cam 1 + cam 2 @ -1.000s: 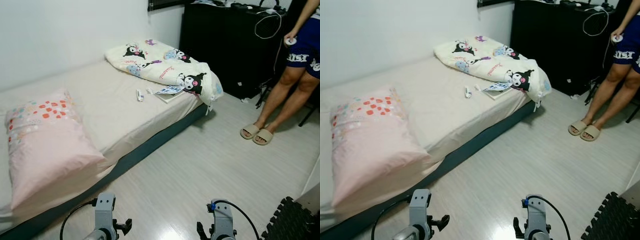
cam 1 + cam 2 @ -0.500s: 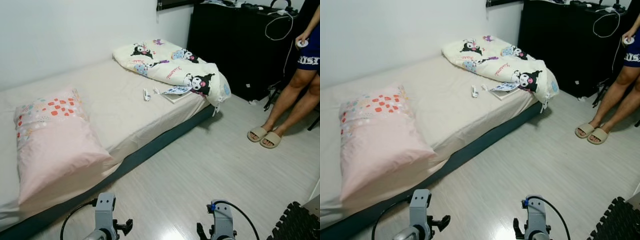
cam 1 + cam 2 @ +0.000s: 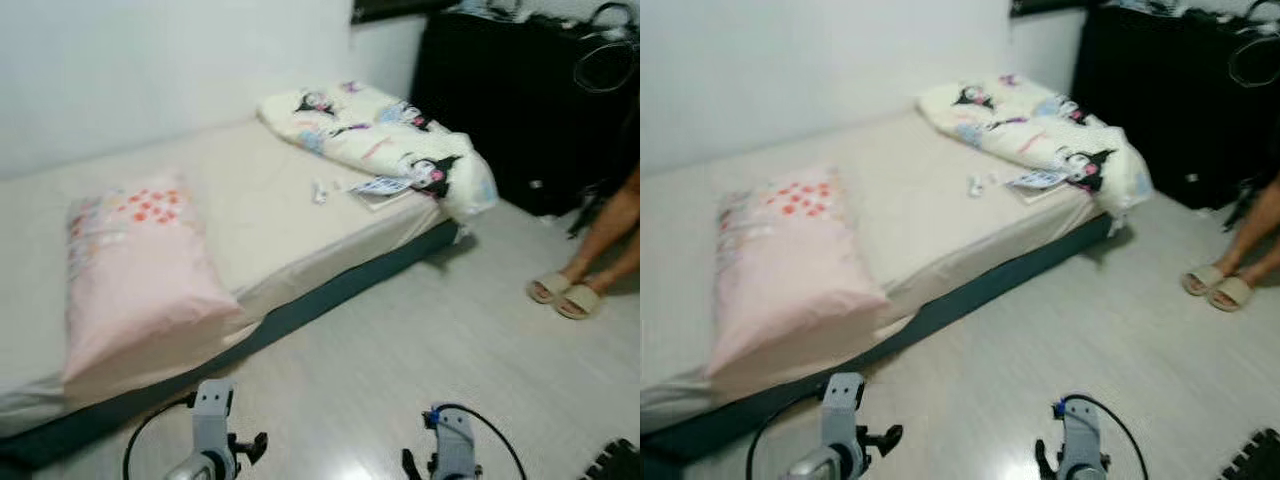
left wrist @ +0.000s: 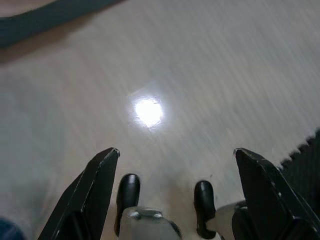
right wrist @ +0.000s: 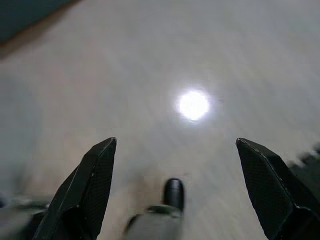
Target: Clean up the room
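A low bed (image 3: 250,215) with a beige sheet runs along the white wall. On it lie a pink pillow (image 3: 135,265) with red squares at the near end, a crumpled cartoon-print blanket (image 3: 385,135) at the far end, a booklet (image 3: 382,187) beside the blanket, and a small white item (image 3: 320,192) on the sheet. Both arms hang low at the frame's bottom. My left gripper (image 4: 175,172) is open over bare floor. My right gripper (image 5: 175,165) is open too, with nothing between its fingers.
A person's legs in beige slippers (image 3: 568,295) stand on the pale wood floor at the right. A black cabinet (image 3: 520,100) with cables stands at the back right. A dark foam mat corner (image 3: 620,462) lies at the lower right.
The camera has turned left: bed, blanket and person have slid right in the picture, which is now blurred. Both arms hang as before.
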Robot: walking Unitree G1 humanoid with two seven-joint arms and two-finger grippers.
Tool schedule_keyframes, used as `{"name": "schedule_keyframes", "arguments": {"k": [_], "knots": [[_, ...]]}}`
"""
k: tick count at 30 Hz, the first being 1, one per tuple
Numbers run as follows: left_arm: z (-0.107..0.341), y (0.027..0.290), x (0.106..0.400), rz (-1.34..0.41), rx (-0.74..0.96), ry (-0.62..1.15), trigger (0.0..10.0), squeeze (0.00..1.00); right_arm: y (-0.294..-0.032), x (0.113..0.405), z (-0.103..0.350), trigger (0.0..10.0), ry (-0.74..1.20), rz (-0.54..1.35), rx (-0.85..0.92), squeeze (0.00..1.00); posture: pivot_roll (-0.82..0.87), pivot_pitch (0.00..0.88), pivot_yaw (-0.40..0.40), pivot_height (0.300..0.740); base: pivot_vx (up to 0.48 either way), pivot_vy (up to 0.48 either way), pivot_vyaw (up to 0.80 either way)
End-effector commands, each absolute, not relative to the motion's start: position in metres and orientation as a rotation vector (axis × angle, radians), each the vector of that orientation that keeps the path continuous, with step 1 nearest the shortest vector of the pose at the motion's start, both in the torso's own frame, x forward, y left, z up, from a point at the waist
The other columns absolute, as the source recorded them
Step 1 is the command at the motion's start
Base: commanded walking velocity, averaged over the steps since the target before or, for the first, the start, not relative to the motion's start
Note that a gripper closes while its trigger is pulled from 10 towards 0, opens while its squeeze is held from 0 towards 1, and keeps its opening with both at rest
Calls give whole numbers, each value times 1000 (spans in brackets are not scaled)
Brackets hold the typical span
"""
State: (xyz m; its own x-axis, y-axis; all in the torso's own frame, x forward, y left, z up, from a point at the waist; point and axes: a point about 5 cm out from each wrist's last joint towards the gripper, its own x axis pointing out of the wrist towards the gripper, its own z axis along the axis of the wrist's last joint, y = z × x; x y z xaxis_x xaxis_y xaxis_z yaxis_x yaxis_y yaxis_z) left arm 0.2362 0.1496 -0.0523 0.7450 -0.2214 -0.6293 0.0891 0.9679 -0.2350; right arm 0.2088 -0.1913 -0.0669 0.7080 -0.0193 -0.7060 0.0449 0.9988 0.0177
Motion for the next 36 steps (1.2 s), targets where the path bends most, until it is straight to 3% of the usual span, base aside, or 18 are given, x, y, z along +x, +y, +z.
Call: {"name": "schedule_keyframes", "arguments": {"k": [1,33,36], "knots": [[-58,154,228,-151,-213,742,10000,0,-193,202,-71,10000,809,-40,34,0,-23,91,-15,740,0,0,800],[-57,148,229,-178,-216,742,10000,0,-196,202,-71,10000,820,-42,14,0,-27,80,-19,740,0,0,798],[-57,148,229,-181,-218,739,10000,0,-197,200,-72,10000,829,-61,35,0,-28,79,-20,740,0,0,0]]}}
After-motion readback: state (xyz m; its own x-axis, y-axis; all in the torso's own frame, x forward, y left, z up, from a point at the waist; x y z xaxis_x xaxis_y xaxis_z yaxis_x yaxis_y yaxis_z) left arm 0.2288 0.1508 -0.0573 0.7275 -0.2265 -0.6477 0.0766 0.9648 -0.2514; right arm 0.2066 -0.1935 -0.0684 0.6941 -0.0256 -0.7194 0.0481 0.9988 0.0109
